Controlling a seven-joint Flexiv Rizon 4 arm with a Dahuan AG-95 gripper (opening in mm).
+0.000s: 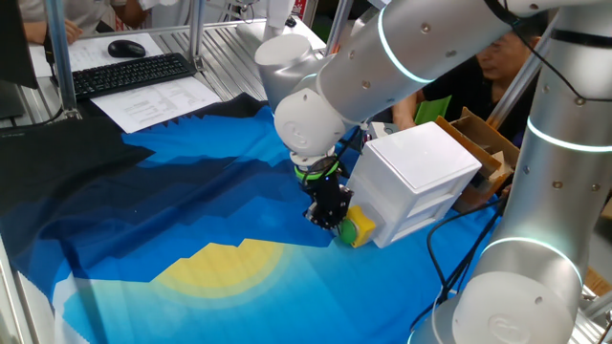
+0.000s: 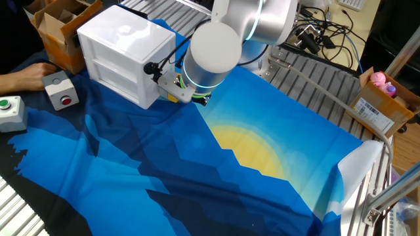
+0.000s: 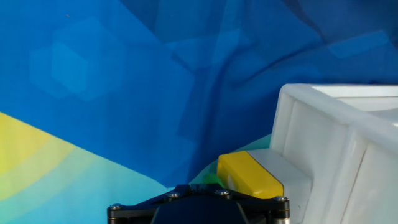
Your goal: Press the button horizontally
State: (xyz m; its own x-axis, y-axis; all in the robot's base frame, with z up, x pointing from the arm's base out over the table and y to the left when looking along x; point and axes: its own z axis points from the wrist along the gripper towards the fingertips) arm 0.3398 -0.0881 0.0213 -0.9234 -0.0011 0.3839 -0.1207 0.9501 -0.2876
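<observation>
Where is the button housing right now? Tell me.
In one fixed view the yellow housing sits low on the white box side face, just right of the claw, above the blue cloth.

Table under blue cloth; white box on cloth

Toward the camera in the one fixed view, the blue cloth lies bare beside the large white box; the gripper crowds the box's side face at the yellow housing, and a cardboard box stands behind it
</observation>
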